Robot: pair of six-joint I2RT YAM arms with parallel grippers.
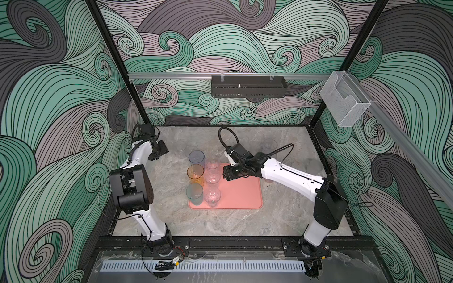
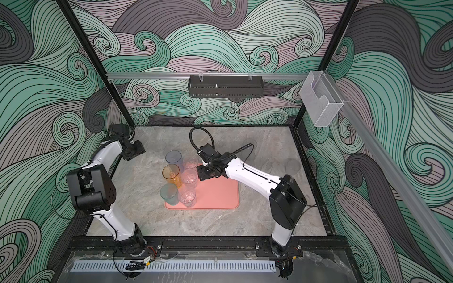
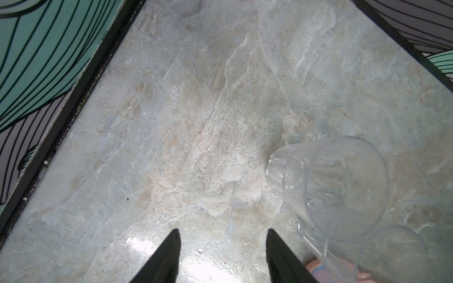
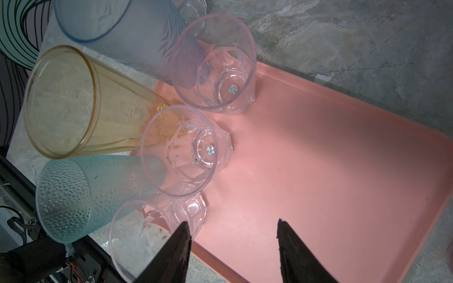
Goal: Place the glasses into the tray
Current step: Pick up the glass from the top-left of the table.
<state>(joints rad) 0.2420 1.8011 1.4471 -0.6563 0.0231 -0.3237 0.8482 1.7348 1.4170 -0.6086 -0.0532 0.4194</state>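
One placement is judged done; another must be fetched.
Right gripper (image 4: 232,223) and left gripper (image 3: 221,231) are seen open, empty; glasses (image 1: 212,180) are lined along the left side of the tray (image 1: 240,193), mid-frame.

Flat salmon-pink tray (image 4: 318,159) under the right gripper (image 4: 232,225); just ahead of its tips, three clear goblets (image 4: 180,152) upright in a row on it; behind them, a blue-grey tumbler (image 4: 117,31), an orange tumbler (image 4: 73,103), a teal tumbler (image 4: 81,196).

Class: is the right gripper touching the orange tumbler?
Apart. In the right wrist view the right gripper hangs open over bare tray, a clear glass standing between it and the orange tumbler.
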